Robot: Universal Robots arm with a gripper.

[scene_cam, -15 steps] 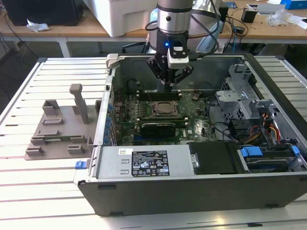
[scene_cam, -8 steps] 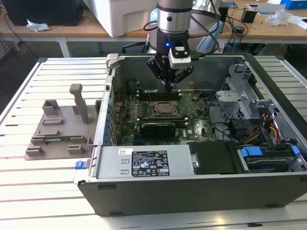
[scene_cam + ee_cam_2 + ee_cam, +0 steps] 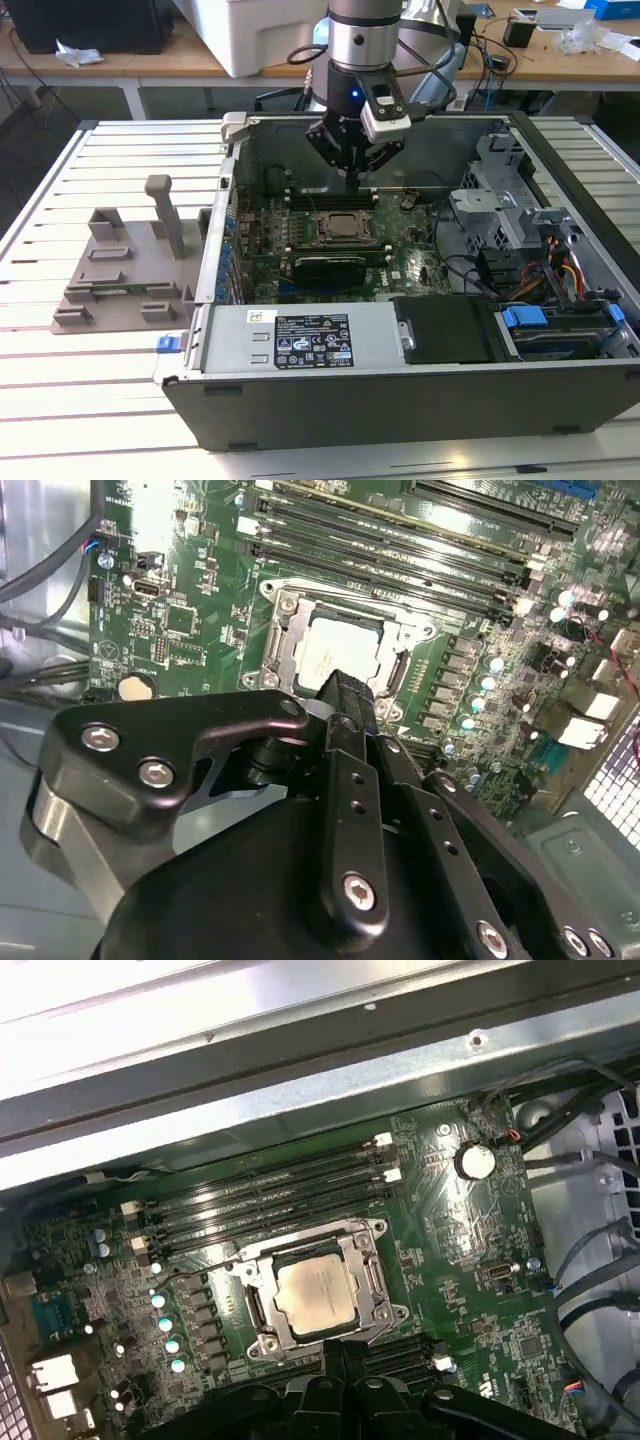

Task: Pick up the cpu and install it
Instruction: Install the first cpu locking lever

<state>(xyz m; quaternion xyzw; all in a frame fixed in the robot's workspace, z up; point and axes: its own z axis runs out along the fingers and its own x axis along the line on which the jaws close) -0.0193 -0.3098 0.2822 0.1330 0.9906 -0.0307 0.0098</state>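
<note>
Cpu sitting in motherboard socket at 12 o'clock of jaws, gripper hovering above, jaws seemingly closed together, gripping nothing.

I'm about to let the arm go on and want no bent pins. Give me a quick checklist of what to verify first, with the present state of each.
1. Chip lies inside the socket frame: ok.
2. Chip sits square and flat: looks so in both wrist views; full seating cannot tell.
3. Gripper above the socket, inside the case: ok.
4. Jaws empty: ok.
5. Cables away from the socket: ok.
6. Memory slots beside the socket unobstructed: ok.
</note>
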